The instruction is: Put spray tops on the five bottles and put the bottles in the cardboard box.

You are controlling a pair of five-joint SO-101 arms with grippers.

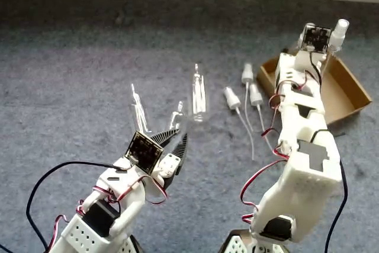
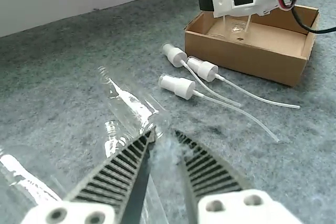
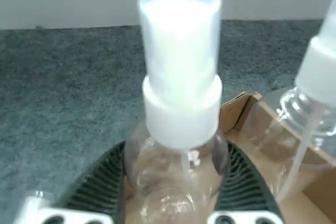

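Clear plastic, uncapped and lying flat on the grey carpet [image 1: 89,57], describes the three bottles nearest the left arm: a near-left bottle [image 1: 139,111], a middle bottle [image 1: 177,118] and a farther bottle [image 1: 199,93]. The left gripper [image 2: 164,134] sits low over the middle one. Its black ribbed jaws stand apart by a narrow gap, and contact cannot be confirmed.

Beyond lie three loose white spray tops [image 2: 177,86] with long thin dip tubes that cross one another.

Farthest, the right gripper [image 3: 173,182] is clamped on the body of a capped clear bottle [image 3: 178,145] at the brown cardboard box [image 2: 236,56], just beside a second capped bottle [image 3: 310,93]. Whether the held bottle is already resting on the box floor cannot be told.

Assessment: two of five appear capped.

Hazards:
- A round bottle may roll or squirt out if the jaws close off-centre.
- Lifting one top may drag its neighbours by the crossed tubes.
- Letting go of the upright bottle too high may topple it or knock over the one beside it.
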